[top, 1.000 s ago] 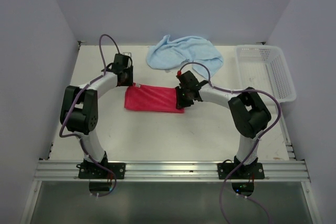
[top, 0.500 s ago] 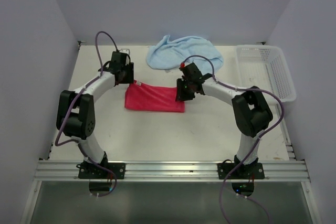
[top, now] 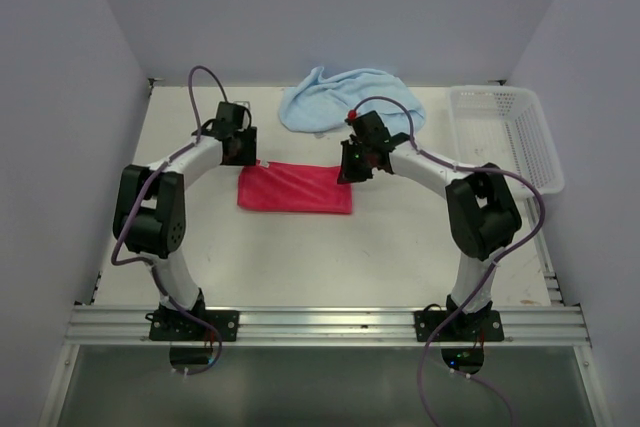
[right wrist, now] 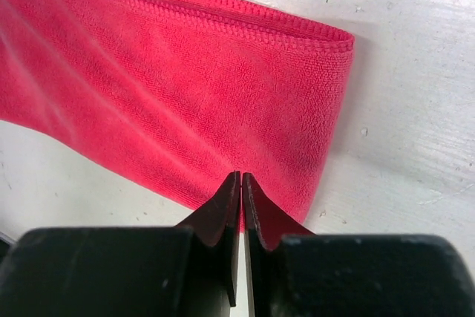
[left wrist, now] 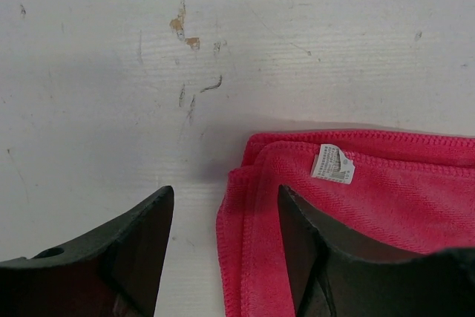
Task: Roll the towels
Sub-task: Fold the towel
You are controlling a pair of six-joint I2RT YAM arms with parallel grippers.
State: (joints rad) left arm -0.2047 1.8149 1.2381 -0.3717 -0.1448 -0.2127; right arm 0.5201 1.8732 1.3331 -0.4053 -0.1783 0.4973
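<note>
Your red towel (top: 295, 188) lies flat and folded in the middle of the worktop (top: 330, 247). The blue towel (top: 350, 97) sits in a messy heap just behind it, and the white basket (top: 505, 137) is off to the right. Your left tool (left wrist: 224, 192) is partly open at the towel's left end, near the little white tag (left wrist: 332, 163). One finger is over the cloth and the other is over bare worktop. Your right tool (right wrist: 240, 177) is closed tight above the towel's right end, and you can see no cloth between its fingers. Be careful here. The towel has layers, so the left tool may pinch only the top one, and then the fold could pull open and not roll. The closed right tool cannot grab anything. If it pushes down and slides, it may just bunch up the cloth. If one end moves faster than the other, the roll may come out crooked. If you roll away from you, the red towel may bump into the blue heap.
</note>
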